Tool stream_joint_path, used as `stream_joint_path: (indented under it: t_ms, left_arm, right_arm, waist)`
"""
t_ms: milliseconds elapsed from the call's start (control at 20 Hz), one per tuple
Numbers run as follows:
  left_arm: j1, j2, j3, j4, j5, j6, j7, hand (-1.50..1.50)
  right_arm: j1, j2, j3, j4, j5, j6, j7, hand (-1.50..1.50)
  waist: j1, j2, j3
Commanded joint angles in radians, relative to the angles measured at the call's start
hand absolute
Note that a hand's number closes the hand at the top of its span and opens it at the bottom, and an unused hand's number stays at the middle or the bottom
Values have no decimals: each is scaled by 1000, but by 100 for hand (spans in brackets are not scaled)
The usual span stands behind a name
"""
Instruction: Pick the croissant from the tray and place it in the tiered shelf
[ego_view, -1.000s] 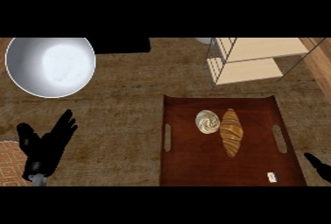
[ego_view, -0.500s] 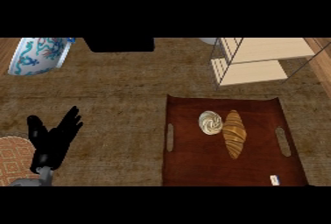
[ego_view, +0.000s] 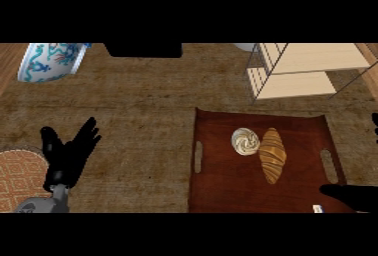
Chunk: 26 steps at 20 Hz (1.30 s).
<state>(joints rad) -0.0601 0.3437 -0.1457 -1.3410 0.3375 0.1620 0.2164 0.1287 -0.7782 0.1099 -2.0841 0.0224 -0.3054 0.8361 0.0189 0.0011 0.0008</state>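
A golden croissant (ego_view: 272, 155) lies lengthwise on the dark red-brown tray (ego_view: 221, 177), right of the tray's middle. Touching its left side is a round pale swirled pastry (ego_view: 244, 141). The tiered shelf (ego_view: 310, 70), light wood boards in a thin wire frame, stands just beyond the tray at the upper right. My right hand (ego_view: 356, 196) shows at the lower right over the tray's near right corner, thumb pointing left; one fingertip (ego_view: 375, 120) shows at the right edge, holding nothing. My left hand (ego_view: 70, 156) rests open at the lower left, fingers up, far from the tray.
A blue-and-white patterned bowl (ego_view: 46, 61) sits at the upper left. A black object (ego_view: 144, 49) is at the top edge. An orange patterned mat (ego_view: 18, 175) lies at the lower left beside my left forearm. A small white tag (ego_view: 317, 207) lies on the tray's near edge.
The view has slid slightly, so the tray sits a little farther right. My right hand has come into view at the tray's near right corner. The left hand stays open.
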Motion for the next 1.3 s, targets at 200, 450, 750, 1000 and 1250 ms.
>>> stream_joint_path:
  t_ms: [200,450,750,1000,1250]
  left_arm:
    - [-21,-18,19,64,-6,-25,12,0]
    - [6,3,48,-15,-1,-15,57,0]
    - [-14,-30,43,55,-36,-24,11,0]
    - [-18,-32,39,-18,-39,-9,82,0]
    - [27,-77,32,0,-68,-12,6,0]
  right_arm:
    - [-302,86,188,126,198,38,367,-150]
    - [-358,164,269,175,243,114,418,-150]
    - [-342,229,289,315,298,123,388,-150]
    - [-308,317,350,336,448,76,428,-150]
    - [-318,390,342,375,496,100,422,-150]
  waist:
    - [0,3,-3]
    - [-6,-1,-2]
    - [-18,1,-2]
    - [-20,-3,-1]
    - [-18,-2,-1]
